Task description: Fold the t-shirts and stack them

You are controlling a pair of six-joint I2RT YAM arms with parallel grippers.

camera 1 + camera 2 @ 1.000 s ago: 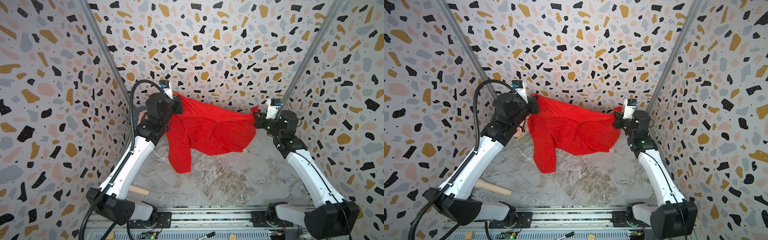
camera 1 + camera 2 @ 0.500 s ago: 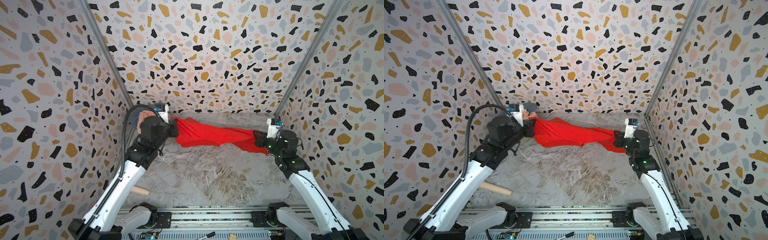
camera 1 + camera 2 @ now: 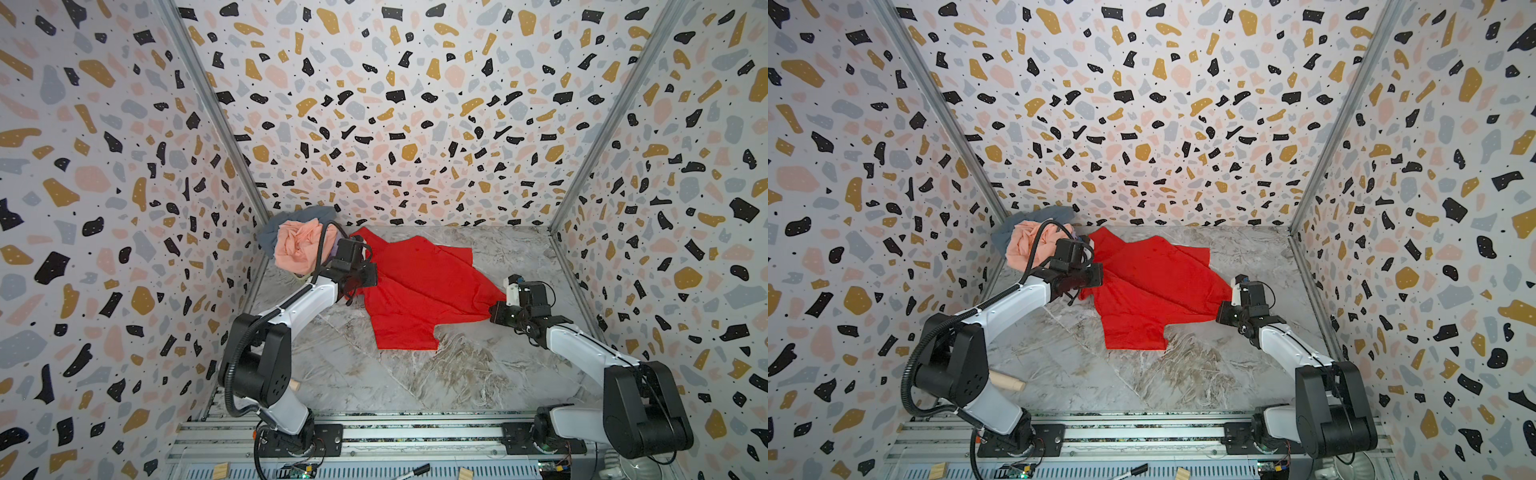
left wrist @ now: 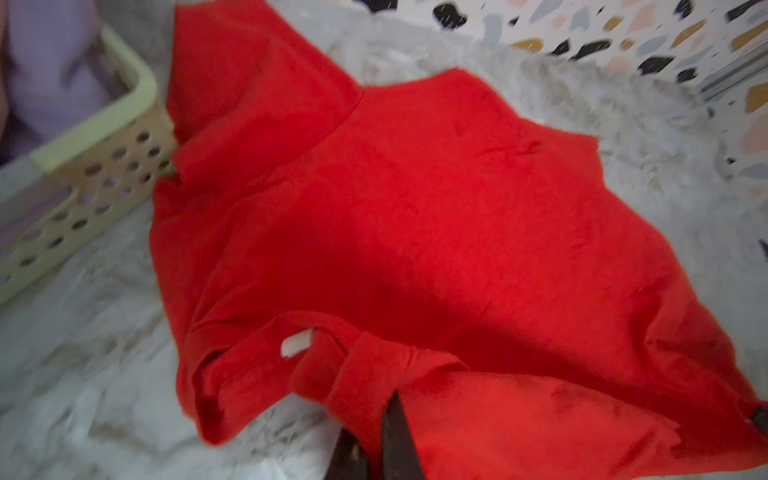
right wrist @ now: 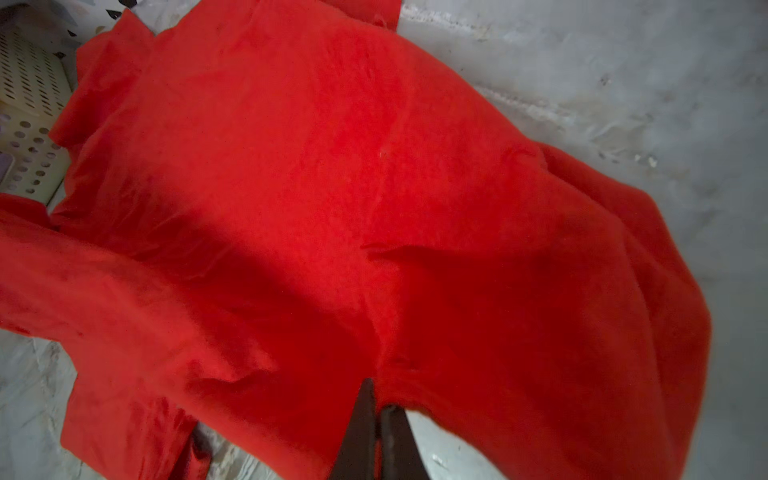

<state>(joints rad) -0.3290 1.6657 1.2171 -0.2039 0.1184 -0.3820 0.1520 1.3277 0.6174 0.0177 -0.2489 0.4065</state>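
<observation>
Marbled tabletop (image 3: 415,386) underneath, in both top views: holding the red t-shirt (image 3: 415,286) by two opposite ends and laying it mostly flat, pinching the far-left end with the left gripper (image 3: 355,291) and the near-right corner with the right gripper (image 3: 496,312), so running its long axis straight from one pinch to the other. Leaving the peach-pink shirt (image 3: 297,249) and grey-blue shirt (image 3: 274,232) heaped in the far-left corner behind the left wrist. Looking through the left wrist camera: clamping fully closed on a red fold just beside the neckline and its white label (image 4: 296,344), facing the shirt body spreading ahead of the fingers, passing the pale yellow-green basket (image 4: 104,166) at one side. Looking through the right wrist camera: clamping fully closed on a bunched edge, facing cloth fanning forward toward that basket. Judging the coming move as depending on that line, needing both arms together, the right sitting nearer than the left.
</observation>
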